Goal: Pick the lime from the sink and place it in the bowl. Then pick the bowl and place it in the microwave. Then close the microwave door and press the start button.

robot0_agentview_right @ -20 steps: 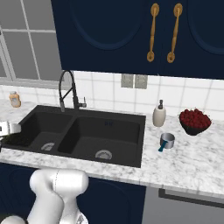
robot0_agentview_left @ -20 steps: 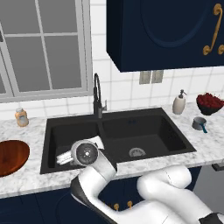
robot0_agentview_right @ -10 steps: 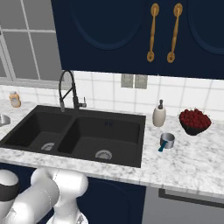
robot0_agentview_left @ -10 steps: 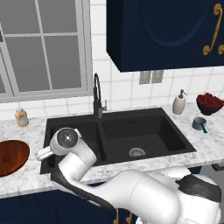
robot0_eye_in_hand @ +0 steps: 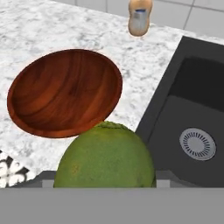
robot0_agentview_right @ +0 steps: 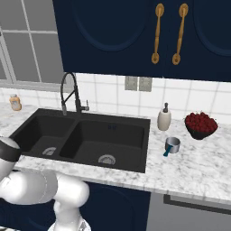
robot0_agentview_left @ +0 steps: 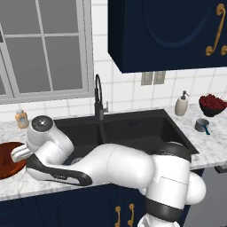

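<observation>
Lime (robot0_eye_in_hand: 105, 157): I hold it between the finger tips in the hand view, large and green at the bottom of the picture, lifted clear of the sink and hanging beside the near rim of the bowl.

Gripper (robot0_agentview_left: 20, 154): clenched on the lime, as I read it from the hand view; in the left base view the hand sits at the bowl's right edge, with the fruit itself hidden there.

Bowl (robot0_eye_in_hand: 65, 92): reddish-brown wood, upright and with nothing in it, resting on the marble counter (robot0_eye_in_hand: 52, 26) left of the sink. In the left base view a slice of it (robot0_agentview_left: 6, 159) shows at the frame's edge.

Sink (robot0_eye_in_hand: 192, 118): black basin with a round silver drain (robot0_eye_in_hand: 197, 143), now off to the side of my hand; I see no fruit left in it.

What changed: a second ago the arm stood over the left basin; it has since swung left across the counter and now hangs by the bowl.

Meaning for the task: I judge the pick-up done and the carry nearly done. Next I would need to bring the lime a little farther over the bowl's hollow before letting go, else it could strike the rim and roll away.

Surroundings: small bottle (robot0_eye_in_hand: 140, 17) behind the bowl by the tiles; tall black faucet (robot0_agentview_left: 98, 95) behind the basins.
</observation>
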You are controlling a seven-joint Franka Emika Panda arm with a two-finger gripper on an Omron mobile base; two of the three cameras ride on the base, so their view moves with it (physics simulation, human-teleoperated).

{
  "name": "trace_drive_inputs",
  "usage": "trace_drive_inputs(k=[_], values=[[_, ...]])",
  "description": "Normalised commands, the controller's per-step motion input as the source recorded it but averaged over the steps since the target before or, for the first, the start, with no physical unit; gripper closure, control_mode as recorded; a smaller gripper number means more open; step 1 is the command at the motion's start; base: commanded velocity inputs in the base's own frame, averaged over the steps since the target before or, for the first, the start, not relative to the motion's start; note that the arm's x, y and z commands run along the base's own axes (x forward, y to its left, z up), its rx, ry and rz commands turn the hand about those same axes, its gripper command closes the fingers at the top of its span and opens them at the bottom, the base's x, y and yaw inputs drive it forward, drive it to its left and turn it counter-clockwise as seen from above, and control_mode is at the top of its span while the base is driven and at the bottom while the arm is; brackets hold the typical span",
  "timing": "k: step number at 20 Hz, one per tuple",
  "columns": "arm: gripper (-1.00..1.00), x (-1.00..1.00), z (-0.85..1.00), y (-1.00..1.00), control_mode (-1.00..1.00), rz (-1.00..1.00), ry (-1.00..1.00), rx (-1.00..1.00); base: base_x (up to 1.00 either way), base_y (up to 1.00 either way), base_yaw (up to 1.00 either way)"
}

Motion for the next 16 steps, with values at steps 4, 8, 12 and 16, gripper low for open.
trace_drive_inputs(k=[4,8,12,16], values=[[1.0,0.0,-0.18,0.52,-1.0,0.0,0.06,0.0,0.0,0.0,0.0],[1.0,0.0,-0.2,0.45,-1.0,0.0,0.05,0.0,0.0,0.0,0.0],[1.0,0.07,-0.25,0.27,-1.0,-0.02,0.03,-0.02,0.0,0.0,0.0],[1.0,0.11,-0.37,0.09,-1.0,-0.03,0.0,-0.02,0.0,0.0,0.0]])
